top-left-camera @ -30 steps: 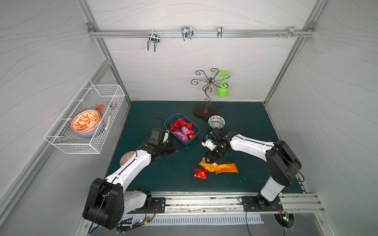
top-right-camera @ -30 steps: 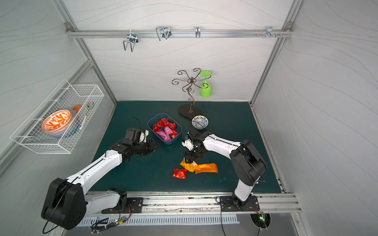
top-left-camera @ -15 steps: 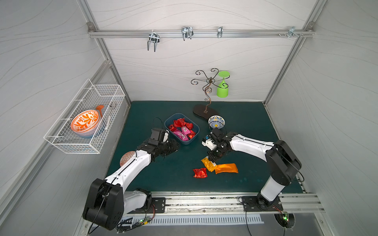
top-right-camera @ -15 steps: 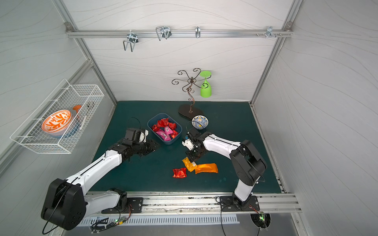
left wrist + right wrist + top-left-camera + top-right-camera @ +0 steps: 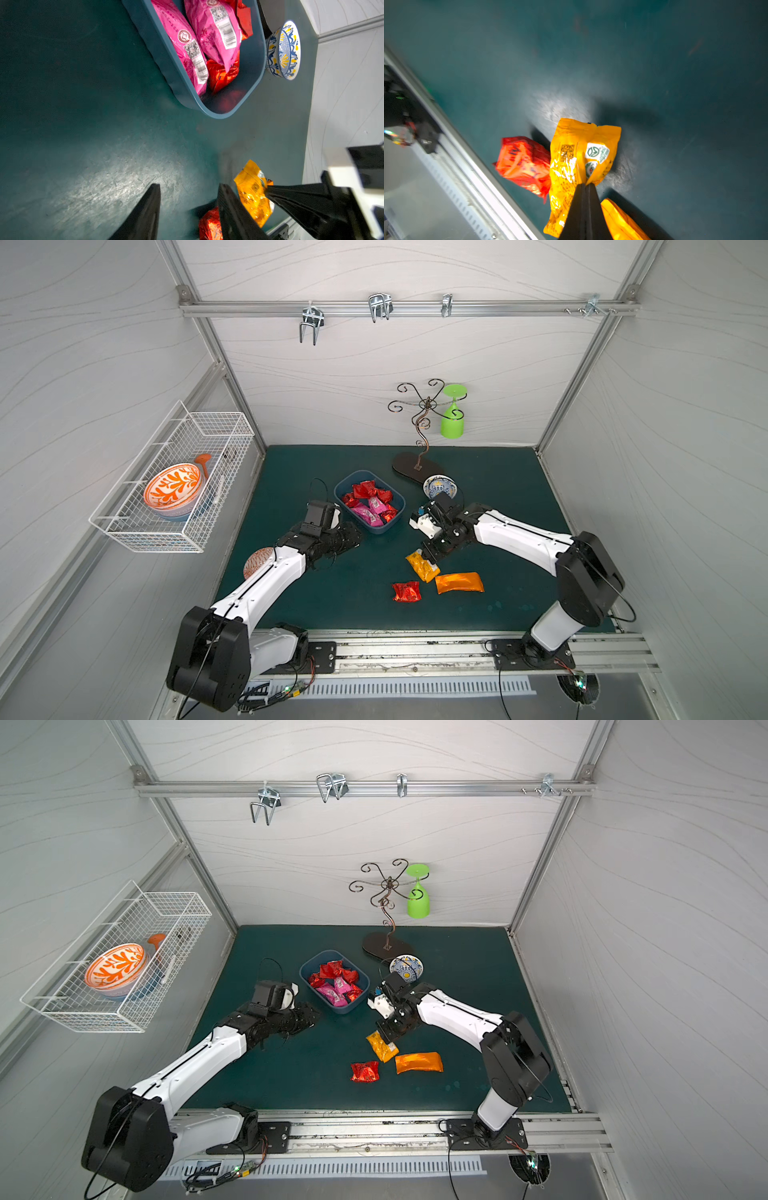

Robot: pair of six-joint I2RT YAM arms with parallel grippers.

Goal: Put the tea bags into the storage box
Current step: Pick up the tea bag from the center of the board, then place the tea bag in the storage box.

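The dark blue storage box (image 5: 376, 529) (image 5: 341, 1009) sits mid-mat and holds red (image 5: 365, 490) and pink tea bags (image 5: 214, 31). Three more tea bags lie in front of it on the right: a yellow one (image 5: 422, 567), an orange one (image 5: 459, 583) and a red one (image 5: 406, 591). My right gripper (image 5: 585, 185) (image 5: 430, 554) is shut on the yellow bag (image 5: 571, 158) at its edge, and that end is raised off the mat. My left gripper (image 5: 188, 185) (image 5: 353, 537) hangs open and empty just left of the box's near corner.
A small blue-patterned bowl (image 5: 440, 486) stands behind my right wrist, beside the base of a wire stand (image 5: 417, 466) that carries a green glass (image 5: 452, 416). A white wire basket (image 5: 174, 481) hangs on the left wall. A round patterned dish (image 5: 258, 562) lies under my left forearm.
My right gripper's jaws have shut on the yellow tea bag and tugged it slightly up and back. The left arm has not moved.
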